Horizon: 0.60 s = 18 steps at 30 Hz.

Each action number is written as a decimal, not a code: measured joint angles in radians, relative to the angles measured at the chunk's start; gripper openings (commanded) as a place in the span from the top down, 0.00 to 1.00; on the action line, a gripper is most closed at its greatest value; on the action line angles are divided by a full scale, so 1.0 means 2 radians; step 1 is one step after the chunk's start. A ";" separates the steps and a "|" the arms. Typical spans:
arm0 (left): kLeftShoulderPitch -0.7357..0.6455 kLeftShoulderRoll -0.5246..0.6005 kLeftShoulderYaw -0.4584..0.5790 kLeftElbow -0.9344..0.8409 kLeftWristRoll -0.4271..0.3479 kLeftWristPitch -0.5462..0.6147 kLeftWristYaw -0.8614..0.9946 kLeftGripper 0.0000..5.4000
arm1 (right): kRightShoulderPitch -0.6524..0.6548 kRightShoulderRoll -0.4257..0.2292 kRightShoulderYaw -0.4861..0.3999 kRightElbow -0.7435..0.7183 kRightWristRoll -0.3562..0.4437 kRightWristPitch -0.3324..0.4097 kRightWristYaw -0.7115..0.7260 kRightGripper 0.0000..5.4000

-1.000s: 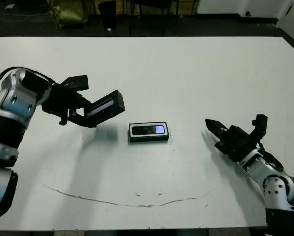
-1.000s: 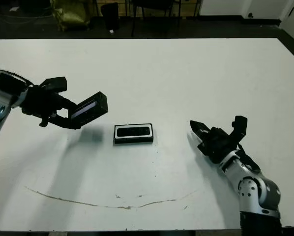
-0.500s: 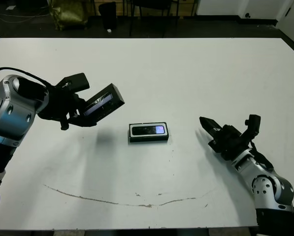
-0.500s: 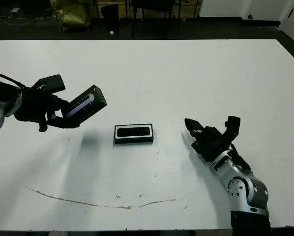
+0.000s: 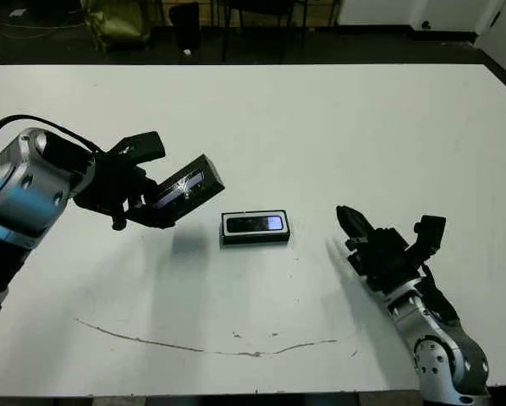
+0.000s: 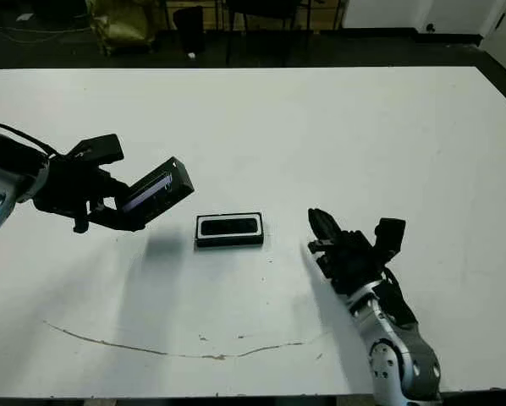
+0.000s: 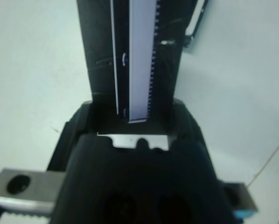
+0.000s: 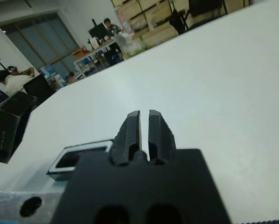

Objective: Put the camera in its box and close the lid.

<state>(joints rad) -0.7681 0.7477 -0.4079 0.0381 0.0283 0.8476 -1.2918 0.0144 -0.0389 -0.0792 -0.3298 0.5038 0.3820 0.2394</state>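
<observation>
White table (image 5: 338, 127) lies open around the box (image 5: 255, 227).

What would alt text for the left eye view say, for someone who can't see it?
The robot's left tool holds the black lid tilted in the air, to the left of the open white-rimmed box, which lies mid-table with the camera inside. The right tool, fingers together, holds nothing and hovers to the right of the box over the white table.
</observation>
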 measured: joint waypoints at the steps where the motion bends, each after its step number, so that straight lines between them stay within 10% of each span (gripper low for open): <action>1: -0.006 0.000 -0.008 0.009 0.000 -0.001 -0.004 0.61 | 0.000 0.001 0.002 -0.007 -0.001 0.000 -0.005 1.00; 18: -0.114 -0.088 -0.097 0.227 0.017 -0.107 -0.094 0.61 | 0.019 0.018 0.008 -0.079 -0.031 -0.005 -0.076 1.00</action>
<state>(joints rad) -0.9952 0.5710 -0.6014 0.4929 0.0618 0.6332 -1.4794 0.0523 -0.0035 -0.0623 -0.4878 0.4411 0.3710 0.0871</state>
